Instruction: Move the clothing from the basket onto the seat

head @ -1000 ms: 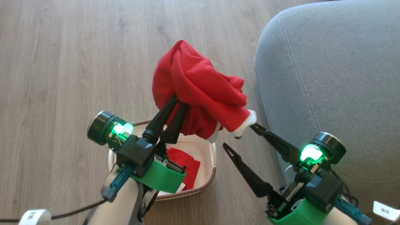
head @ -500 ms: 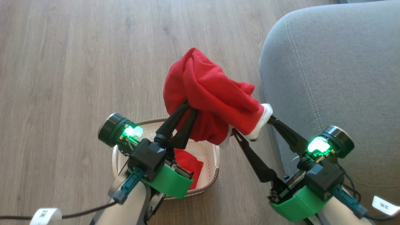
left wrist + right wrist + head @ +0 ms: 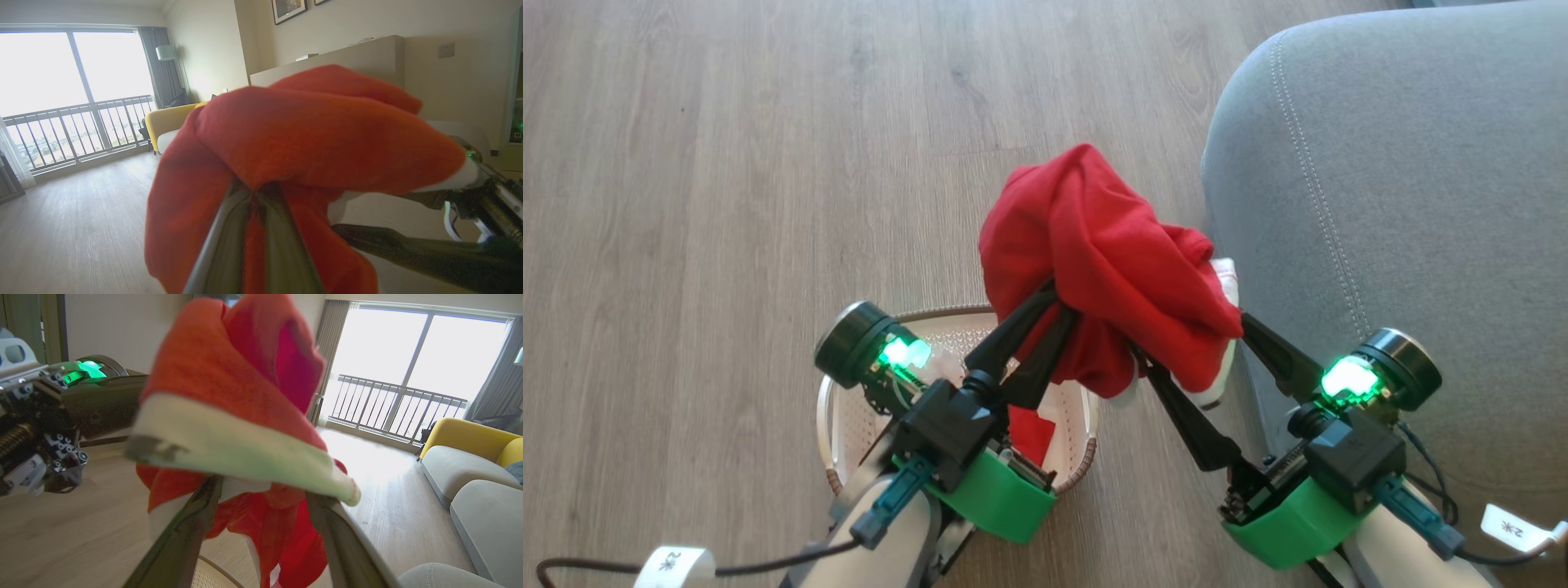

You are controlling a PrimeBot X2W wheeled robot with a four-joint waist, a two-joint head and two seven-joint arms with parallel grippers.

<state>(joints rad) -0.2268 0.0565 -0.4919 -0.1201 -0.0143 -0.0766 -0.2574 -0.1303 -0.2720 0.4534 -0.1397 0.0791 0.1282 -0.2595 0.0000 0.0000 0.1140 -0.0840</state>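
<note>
Grey upholstered seat, bare as far as shown, awaits its first item. One red garment hangs lifted over the cream basket, just beside the seat's rounded corner. The left gripper is pinched tight on it. The right gripper is spread wide, the white cuff draped across it. Another red piece lies in the basket, unmoved. White cable tags appear to read "2".

Bright daylight from blown-out window; near red clothing blurred; wrist views edge-distorted.
</note>
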